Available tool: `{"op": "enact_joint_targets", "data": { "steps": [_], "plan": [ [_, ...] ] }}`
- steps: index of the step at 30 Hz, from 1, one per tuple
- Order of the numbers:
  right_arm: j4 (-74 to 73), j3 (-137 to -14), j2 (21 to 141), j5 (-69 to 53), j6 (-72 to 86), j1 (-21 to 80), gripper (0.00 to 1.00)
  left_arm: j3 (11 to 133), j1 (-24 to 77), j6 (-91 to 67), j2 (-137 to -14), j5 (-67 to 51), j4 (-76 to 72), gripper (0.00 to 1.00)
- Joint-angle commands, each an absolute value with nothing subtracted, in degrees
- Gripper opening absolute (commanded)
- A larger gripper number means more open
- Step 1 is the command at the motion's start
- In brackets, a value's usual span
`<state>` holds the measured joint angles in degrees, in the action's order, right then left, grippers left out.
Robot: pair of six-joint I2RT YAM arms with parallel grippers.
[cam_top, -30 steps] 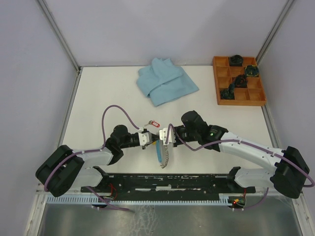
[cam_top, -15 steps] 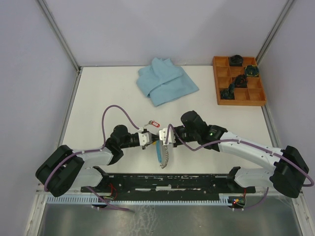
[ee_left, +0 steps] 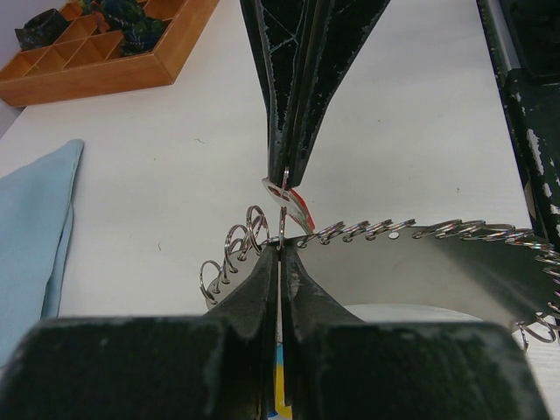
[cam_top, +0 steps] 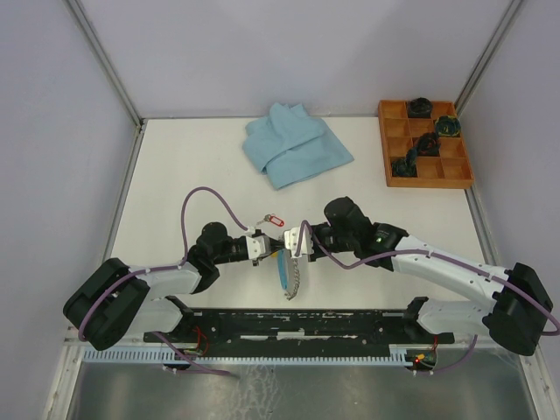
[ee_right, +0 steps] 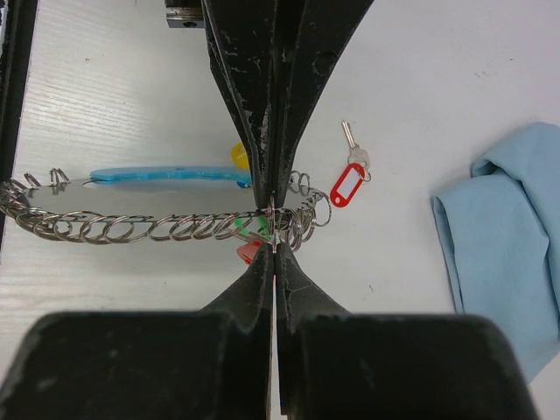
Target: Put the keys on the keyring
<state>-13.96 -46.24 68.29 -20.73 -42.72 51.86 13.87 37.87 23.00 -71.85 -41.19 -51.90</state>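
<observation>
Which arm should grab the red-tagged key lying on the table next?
Probably right: the red-tagged key lies clear beside the right gripper; the left wrist view misses it. The left gripper, also pinching the keyring, can hold it.

Left pincer, right pincer closed, tip-to-tip.

Setting: robotics lab cell | evidence: white worktop boxed by plain panels on metal posts; left arm and right arm on black rail.
</observation>
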Motion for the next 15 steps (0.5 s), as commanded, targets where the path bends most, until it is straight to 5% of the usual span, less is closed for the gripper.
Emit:
{"op": "enact_joint_targets", "data": {
  "steps": [1, 15],
  "plan": [
    [-12.40, -47.11, 68.37, -21.75, -42.45, 52.21, 0.01, 15.47, 38.08, 24.08, -71.81, -43.30, -54.94, 0.03],
    [-12.39, -47.44, 69.21, -22.40, -42.58, 52.20, 0.01, 15.61, 38.06, 24.02, -71.99, -43.80, -54.76, 0.03]
  ]
}}
